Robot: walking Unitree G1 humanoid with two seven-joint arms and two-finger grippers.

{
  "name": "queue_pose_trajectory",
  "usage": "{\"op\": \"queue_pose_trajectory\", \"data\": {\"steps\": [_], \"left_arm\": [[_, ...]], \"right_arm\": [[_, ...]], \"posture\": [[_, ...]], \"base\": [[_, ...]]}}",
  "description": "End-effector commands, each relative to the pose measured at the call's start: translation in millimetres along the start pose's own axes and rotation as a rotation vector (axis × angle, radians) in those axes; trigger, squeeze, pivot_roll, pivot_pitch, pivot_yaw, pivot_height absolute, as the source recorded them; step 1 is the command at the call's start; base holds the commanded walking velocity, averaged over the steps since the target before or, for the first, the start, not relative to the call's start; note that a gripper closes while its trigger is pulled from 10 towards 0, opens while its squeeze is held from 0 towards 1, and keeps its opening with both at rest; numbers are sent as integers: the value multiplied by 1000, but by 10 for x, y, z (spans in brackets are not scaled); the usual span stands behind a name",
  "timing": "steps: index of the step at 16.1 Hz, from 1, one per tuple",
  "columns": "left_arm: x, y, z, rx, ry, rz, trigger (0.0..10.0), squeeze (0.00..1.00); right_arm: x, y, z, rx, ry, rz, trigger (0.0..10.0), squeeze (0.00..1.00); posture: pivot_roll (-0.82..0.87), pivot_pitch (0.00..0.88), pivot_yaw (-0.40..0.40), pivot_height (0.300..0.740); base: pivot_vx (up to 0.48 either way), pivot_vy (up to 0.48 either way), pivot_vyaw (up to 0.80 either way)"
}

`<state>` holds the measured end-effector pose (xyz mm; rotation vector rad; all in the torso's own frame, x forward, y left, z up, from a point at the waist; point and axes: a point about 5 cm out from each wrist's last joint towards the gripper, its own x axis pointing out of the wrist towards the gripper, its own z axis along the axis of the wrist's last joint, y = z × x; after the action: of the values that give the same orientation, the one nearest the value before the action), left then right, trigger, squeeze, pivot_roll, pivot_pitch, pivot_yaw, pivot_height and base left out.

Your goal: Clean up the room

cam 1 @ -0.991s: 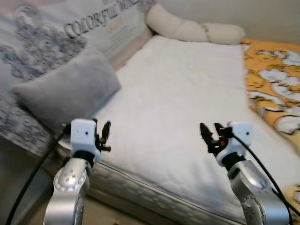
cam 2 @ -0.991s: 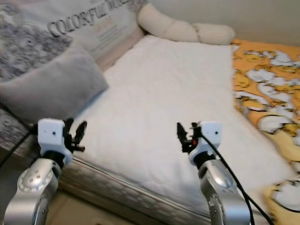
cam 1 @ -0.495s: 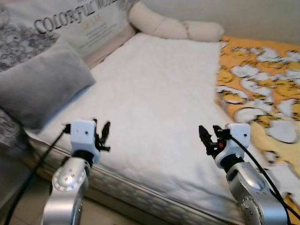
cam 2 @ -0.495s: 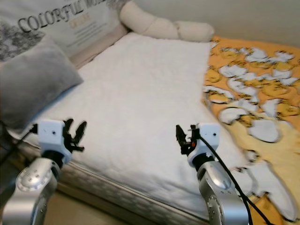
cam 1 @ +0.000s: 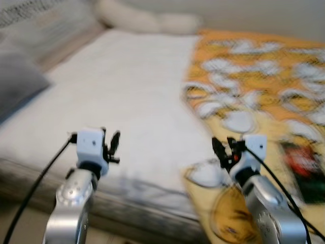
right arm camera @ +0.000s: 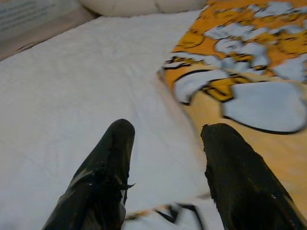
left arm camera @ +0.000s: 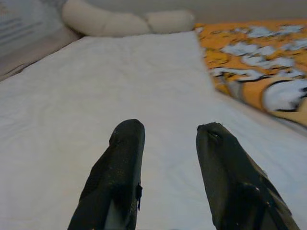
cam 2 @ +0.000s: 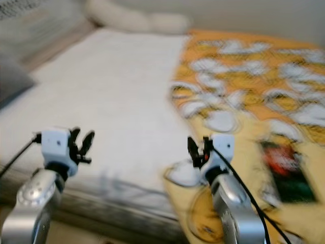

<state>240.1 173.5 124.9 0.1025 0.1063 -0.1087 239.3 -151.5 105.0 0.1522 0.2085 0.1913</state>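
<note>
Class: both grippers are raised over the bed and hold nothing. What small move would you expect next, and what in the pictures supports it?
Probably keep turning the body to the right, arms held still, toward the dark red-and-green item on the orange blanket. It lies rumpled over one side of the white mattress, its edge just ahead of the open fingers. The left gripper, also open, hovers over bare sheet. The blur makes this tentative.

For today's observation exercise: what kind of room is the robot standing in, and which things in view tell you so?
Most likely a bedroom: a bed with a white mattress cover, an orange patterned blanket spread over its right side, and a long cream bolster pillow at the far end.
</note>
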Motion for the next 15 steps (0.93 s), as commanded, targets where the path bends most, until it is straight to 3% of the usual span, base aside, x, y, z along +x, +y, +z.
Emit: {"op": "queue_pose_trajectory", "data": {"steps": [1, 15], "left_arm": [[-27, 62, -28, 12, 16, 19, 10000, 0], [-50, 40, -38, 21, 20, 0, 10000, 0]], "right_arm": [[26, 82, 41, 3, -20, 33, 10000, 0], [32, 121, -7, -11, 11, 91, 10000, 0]], "posture": [[16, 0, 26, 740], [17, 0, 33, 740]], "base": [[0, -480, 0], [0, -480, 0]]}}
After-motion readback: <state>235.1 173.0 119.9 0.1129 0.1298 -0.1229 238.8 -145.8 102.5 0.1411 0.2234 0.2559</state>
